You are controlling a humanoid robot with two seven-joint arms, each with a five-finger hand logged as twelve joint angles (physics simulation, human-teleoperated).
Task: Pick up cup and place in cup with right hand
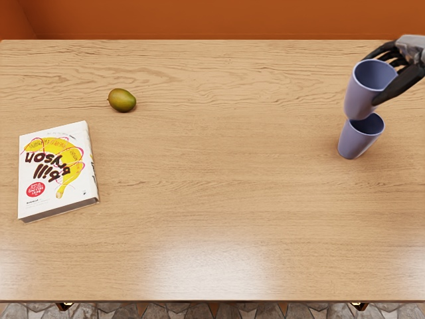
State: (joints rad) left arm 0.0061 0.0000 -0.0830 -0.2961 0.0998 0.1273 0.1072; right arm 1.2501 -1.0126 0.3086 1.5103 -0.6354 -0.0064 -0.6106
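Gripping far lilac plastic cup (360, 96) w/ my black-grey R hand (410, 54); shd ctr above near lilac plastic cup (356, 141), lower slowly.

Right hand (412, 52) at upper right, fingers (398, 85) curled, apparently in a grip, some tips hidden.

The bench (219, 199) is grained wood, softly glossy — the upper cup (360, 98) and lower cup (358, 141) look smooth plastic, the book (57, 170) smooth paper.
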